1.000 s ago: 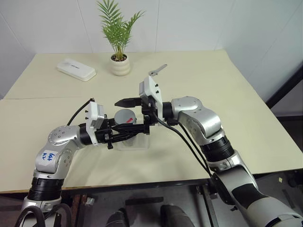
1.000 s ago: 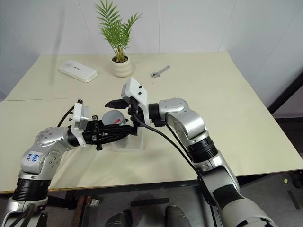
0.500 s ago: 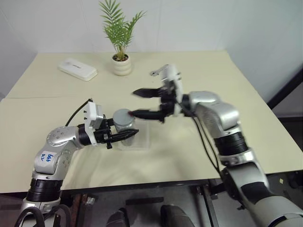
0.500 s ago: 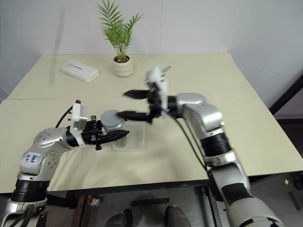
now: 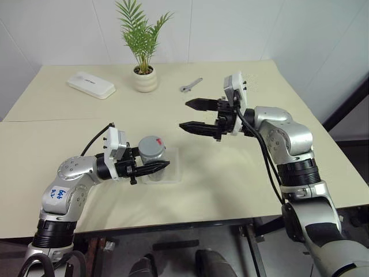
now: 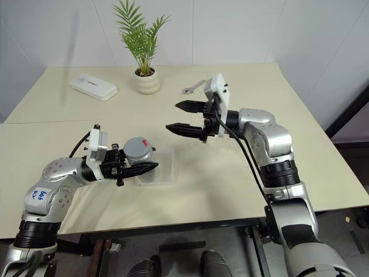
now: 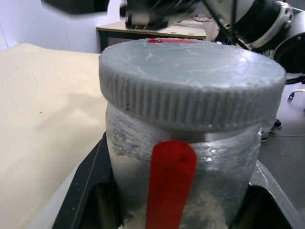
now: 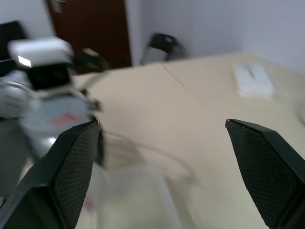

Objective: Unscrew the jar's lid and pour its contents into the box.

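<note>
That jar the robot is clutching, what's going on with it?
The robot's left pincer is shut on the jar, holding it over the clear box on the table. The grey lid is still on the jar. The right pincer hangs open and empty above the table, apart from the jar and to its right. Nothing has been poured into the box yet.
</note>
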`<move>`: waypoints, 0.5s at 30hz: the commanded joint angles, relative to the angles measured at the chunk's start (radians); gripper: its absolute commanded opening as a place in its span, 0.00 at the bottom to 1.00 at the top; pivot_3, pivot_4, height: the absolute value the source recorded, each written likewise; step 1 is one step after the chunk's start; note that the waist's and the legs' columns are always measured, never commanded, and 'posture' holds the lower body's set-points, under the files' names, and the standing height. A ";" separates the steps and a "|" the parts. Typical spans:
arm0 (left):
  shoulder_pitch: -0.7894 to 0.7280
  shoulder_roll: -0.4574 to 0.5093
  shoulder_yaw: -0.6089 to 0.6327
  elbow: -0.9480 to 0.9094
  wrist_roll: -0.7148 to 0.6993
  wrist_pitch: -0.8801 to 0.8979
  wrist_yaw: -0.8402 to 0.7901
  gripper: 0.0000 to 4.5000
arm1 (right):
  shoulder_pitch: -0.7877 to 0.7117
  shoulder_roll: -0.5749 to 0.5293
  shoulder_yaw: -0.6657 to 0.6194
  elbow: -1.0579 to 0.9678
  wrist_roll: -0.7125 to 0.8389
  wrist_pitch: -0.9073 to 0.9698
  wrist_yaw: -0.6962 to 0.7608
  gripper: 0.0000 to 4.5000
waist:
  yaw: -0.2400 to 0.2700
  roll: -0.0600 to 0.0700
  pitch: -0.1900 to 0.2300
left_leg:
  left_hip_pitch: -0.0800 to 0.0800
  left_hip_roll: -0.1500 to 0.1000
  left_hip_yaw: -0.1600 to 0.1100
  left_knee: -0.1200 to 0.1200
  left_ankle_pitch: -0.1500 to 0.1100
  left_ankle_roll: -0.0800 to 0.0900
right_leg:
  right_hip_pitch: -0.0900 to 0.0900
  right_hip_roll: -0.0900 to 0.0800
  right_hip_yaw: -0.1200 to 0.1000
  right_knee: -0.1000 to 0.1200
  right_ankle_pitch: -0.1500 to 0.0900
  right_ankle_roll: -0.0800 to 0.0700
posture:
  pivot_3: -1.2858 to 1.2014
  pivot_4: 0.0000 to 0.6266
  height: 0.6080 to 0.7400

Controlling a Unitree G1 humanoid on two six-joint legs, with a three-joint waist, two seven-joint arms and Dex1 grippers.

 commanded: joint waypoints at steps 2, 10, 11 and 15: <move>-0.021 0.005 0.011 -0.023 -0.009 -0.008 0.000 0.43 | 0.005 0.047 0.051 -0.141 0.026 0.037 -0.020 0.99 | 0.002 0.000 0.000 | 0.000 0.000 0.000 0.001 0.000 0.000 | 0.000 0.000 0.000 0.000 0.000 0.000 | 0.52 0.24 1.00; -0.021 0.000 0.005 -0.034 -0.011 0.000 0.010 0.43 | -0.001 0.112 0.136 -0.195 -0.003 0.074 -0.076 0.99 | 0.002 0.000 0.000 | 0.000 0.000 0.000 0.001 0.000 0.000 | 0.000 -0.001 0.000 0.001 0.000 0.000 | 0.52 0.24 1.00; -0.021 -0.001 0.004 -0.035 -0.010 0.000 0.011 0.43 | -0.006 0.120 0.142 -0.187 -0.012 0.070 -0.084 0.99 | 0.002 0.000 0.000 | 0.000 0.000 0.000 0.002 0.000 0.000 | 0.000 -0.001 0.000 0.001 0.000 0.000 | 0.52 0.24 1.00; -0.025 0.001 0.005 -0.034 -0.012 0.000 0.012 0.43 | -0.016 0.145 0.154 -0.158 -0.027 0.058 -0.100 0.99 | 0.002 0.000 0.000 | 0.000 0.000 0.000 0.001 0.000 0.000 | 0.000 0.000 0.000 0.001 0.000 0.000 | 0.52 0.24 1.00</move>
